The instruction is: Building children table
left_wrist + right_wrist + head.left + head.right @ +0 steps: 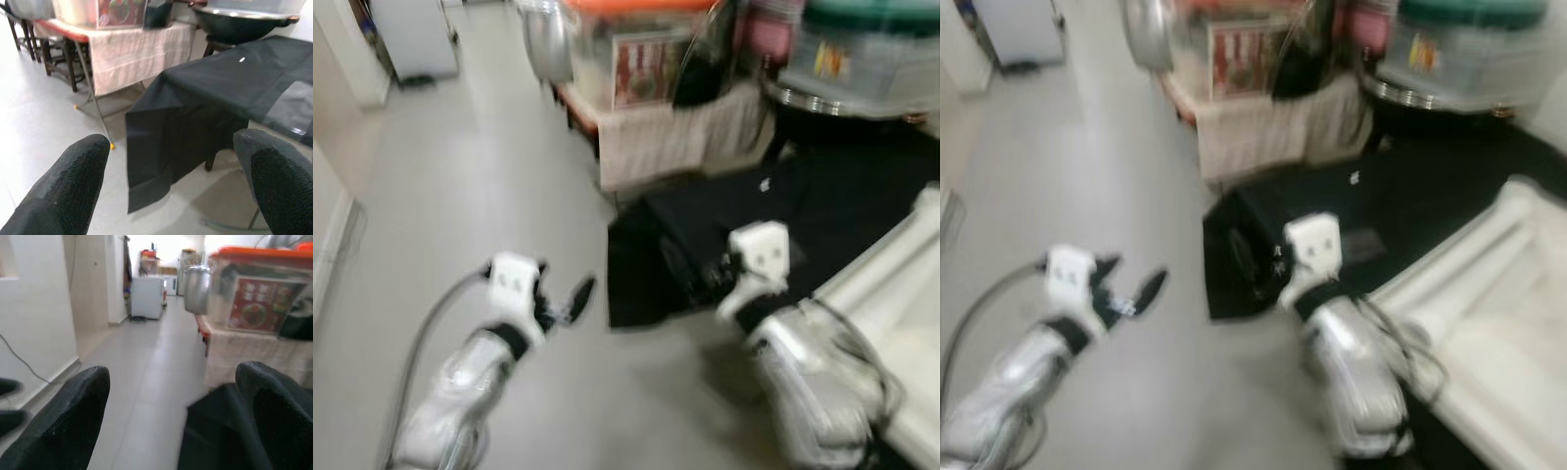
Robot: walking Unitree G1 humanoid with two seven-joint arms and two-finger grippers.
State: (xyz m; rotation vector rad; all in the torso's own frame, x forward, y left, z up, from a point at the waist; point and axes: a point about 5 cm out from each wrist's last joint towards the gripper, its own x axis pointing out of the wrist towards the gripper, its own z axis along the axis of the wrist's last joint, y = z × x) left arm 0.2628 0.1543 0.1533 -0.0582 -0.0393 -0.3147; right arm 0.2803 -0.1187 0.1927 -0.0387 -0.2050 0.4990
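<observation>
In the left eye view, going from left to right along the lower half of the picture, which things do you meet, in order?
Left gripper with open black fingers → hanging edge of the black cloth over a table → right gripper's white wrist block → long white panel at the right edge.

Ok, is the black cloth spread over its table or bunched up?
Spread. The black cloth lies flat across the tabletop, and one corner hangs down toward the floor.

Head eyes look down, blurred, over my arms; the left wrist view faces the black-draped desk (230, 88) from low, the right one looks down the hallway.
</observation>
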